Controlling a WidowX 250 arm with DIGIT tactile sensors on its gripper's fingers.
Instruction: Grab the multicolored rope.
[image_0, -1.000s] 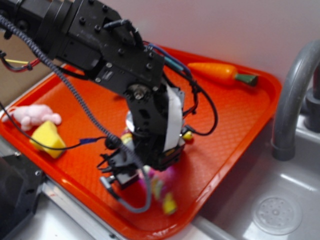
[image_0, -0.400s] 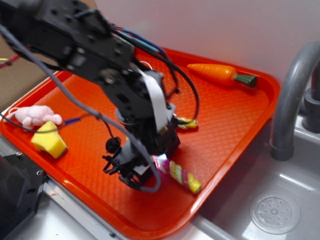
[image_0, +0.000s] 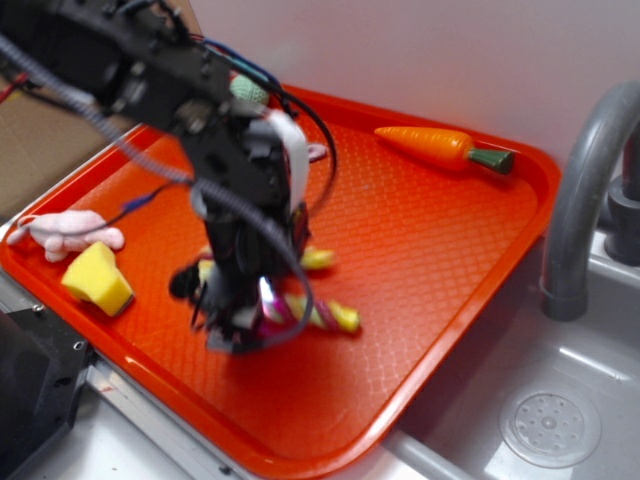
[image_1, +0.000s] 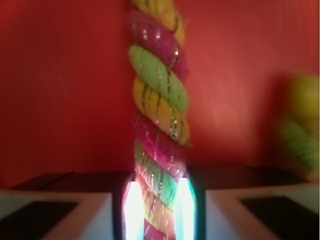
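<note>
On the orange plastic tray's (image_0: 470, 260) left edge, a pink plush toy (image_0: 65, 232) and yellow sponge wedge (image_0: 96, 278) are lying together. Near the middle, the black robot gripper (image_0: 240, 318) is reaching down, its fingers (image_1: 131, 210) closing on the twisted yellow, green and magenta rope (image_1: 157, 125). Far right, an orange plastic carrot (image_0: 440, 147) is resting by the rim.
</note>
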